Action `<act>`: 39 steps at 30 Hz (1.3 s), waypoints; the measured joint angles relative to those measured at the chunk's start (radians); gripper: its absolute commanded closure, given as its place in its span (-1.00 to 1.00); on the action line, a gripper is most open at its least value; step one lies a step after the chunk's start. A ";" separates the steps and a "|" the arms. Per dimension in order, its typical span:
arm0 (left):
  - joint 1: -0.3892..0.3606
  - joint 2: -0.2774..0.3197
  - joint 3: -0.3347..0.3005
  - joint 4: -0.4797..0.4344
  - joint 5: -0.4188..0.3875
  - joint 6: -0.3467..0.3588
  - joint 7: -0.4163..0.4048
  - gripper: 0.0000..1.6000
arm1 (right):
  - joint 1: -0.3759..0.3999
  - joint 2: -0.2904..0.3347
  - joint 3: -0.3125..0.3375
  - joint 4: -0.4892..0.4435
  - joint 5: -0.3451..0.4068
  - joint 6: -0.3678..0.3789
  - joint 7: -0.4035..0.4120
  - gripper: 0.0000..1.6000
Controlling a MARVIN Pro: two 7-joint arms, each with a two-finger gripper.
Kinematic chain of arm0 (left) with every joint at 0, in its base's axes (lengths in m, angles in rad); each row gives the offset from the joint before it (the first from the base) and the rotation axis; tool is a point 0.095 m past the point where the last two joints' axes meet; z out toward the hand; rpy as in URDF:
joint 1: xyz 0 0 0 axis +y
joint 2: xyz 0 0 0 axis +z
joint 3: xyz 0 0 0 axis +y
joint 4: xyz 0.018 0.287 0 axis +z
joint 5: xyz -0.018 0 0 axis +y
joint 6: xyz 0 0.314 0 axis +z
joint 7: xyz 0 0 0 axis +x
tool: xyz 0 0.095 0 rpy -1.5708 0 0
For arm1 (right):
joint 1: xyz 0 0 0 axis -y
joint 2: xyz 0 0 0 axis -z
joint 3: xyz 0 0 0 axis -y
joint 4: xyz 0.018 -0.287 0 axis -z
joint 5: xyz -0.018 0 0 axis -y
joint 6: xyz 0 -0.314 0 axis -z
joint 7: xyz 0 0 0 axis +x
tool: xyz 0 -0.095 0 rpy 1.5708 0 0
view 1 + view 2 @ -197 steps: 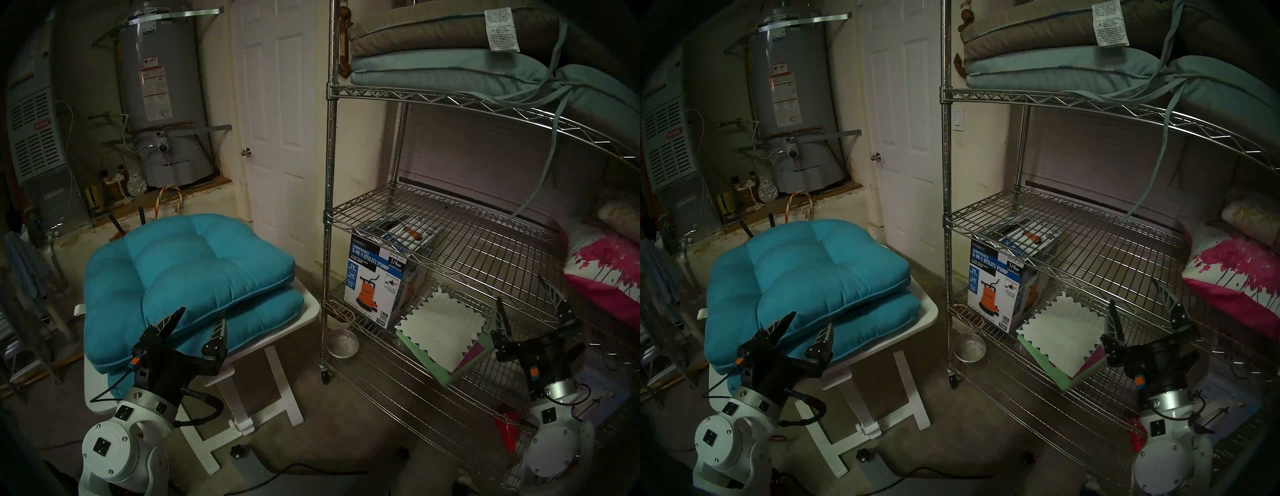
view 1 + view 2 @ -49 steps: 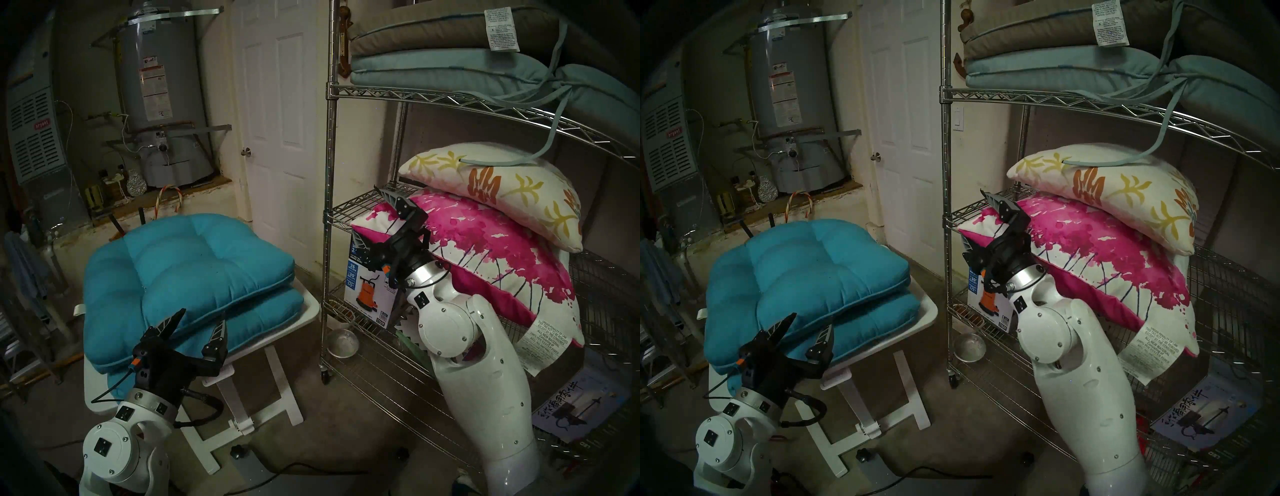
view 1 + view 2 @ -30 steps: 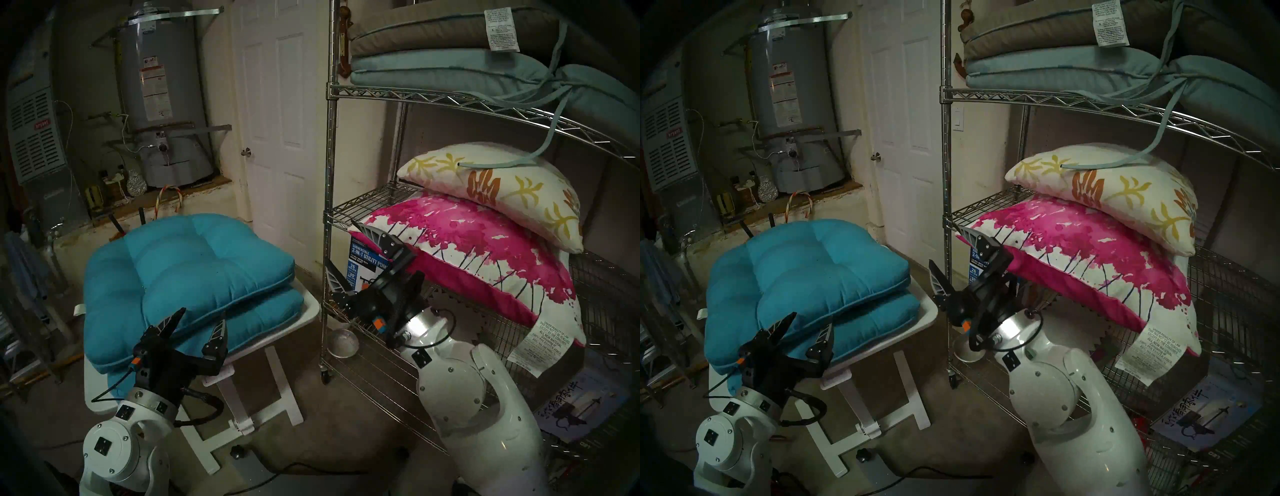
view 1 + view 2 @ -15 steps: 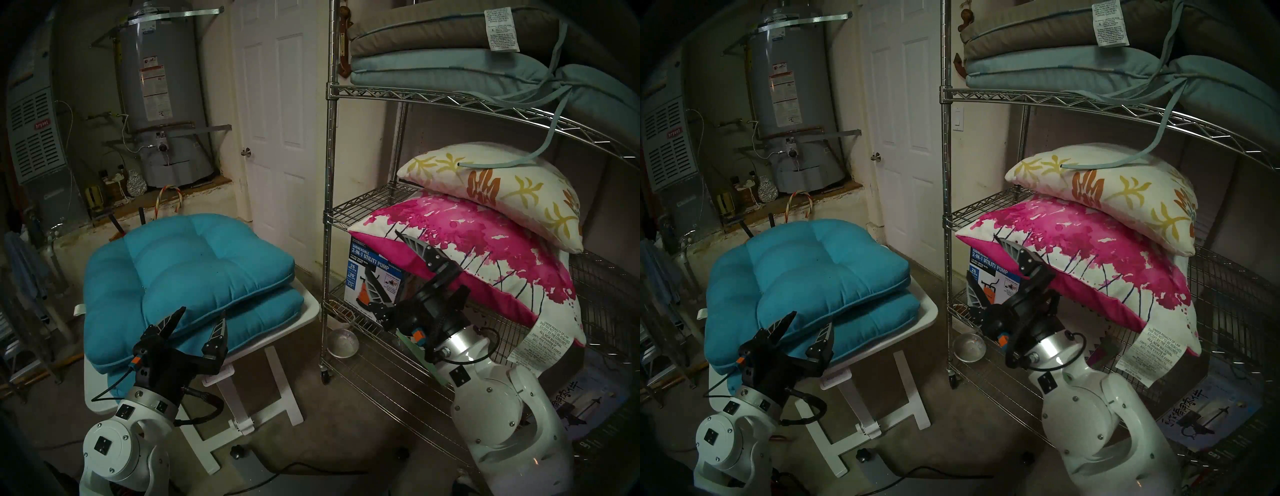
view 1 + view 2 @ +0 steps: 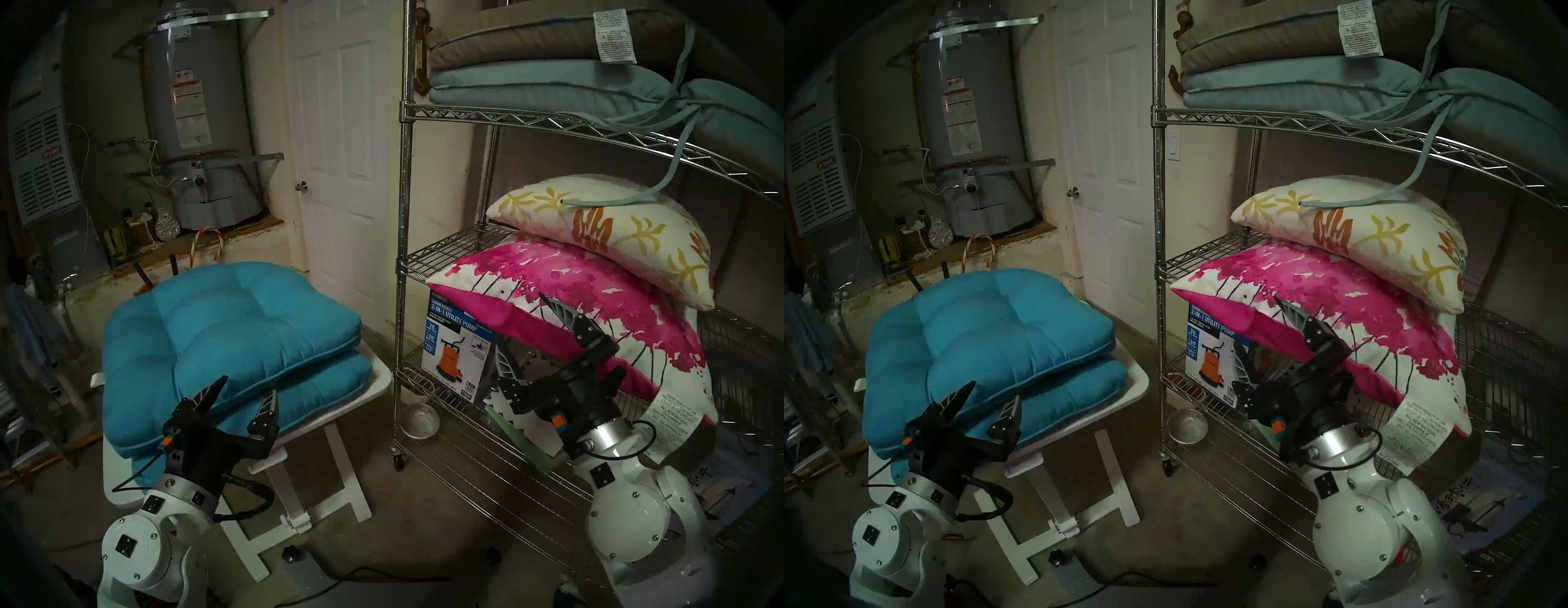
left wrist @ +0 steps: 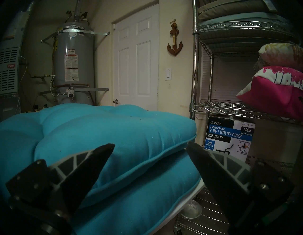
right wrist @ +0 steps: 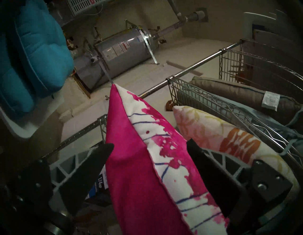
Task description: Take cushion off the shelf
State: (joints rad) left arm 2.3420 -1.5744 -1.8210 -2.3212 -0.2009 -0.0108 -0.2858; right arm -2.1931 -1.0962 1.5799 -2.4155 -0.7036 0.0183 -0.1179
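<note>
The right pincer gapes wide, holding nothing, with the pink cushion's front edge between its fingers on the shelf. Above it lies 1 leaf-print cushion, which could slide off if the pink one is dragged. Left pincer: wide, empty, by 2 teal cushions on the table.

Glossy white arm housings dotted with screws, silver wrist collars, black left hand and right hand with grey-ribbed fingers, orange tags, looped black cables
</note>
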 measured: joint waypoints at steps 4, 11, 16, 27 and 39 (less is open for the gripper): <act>0.000 0.000 0.000 0.000 0.000 0.000 0.000 -1.00 | -0.055 -0.006 0.033 -0.001 0.007 -0.037 -0.046 -1.00; 0.000 0.000 0.000 0.000 0.000 0.000 0.000 -1.00 | -0.135 -0.014 0.083 -0.002 0.013 -0.097 -0.109 -1.00; 0.000 0.000 0.000 0.000 0.000 0.000 0.000 -1.00 | -0.196 -0.021 0.115 -0.002 0.017 -0.145 -0.152 -1.00; -0.001 0.000 0.000 0.000 0.000 0.000 -0.001 -1.00 | -0.333 -0.041 0.185 -0.003 0.017 -0.262 -0.247 -1.00; -0.001 0.000 0.000 0.000 0.000 0.000 -0.001 -1.00 | -0.474 -0.086 0.329 -0.004 -0.008 -0.342 -0.332 -1.00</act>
State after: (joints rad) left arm 2.3409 -1.5745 -1.8212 -2.3209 -0.2009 -0.0108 -0.2866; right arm -2.6673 -1.1822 1.9092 -2.4196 -0.7112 -0.3235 -0.4495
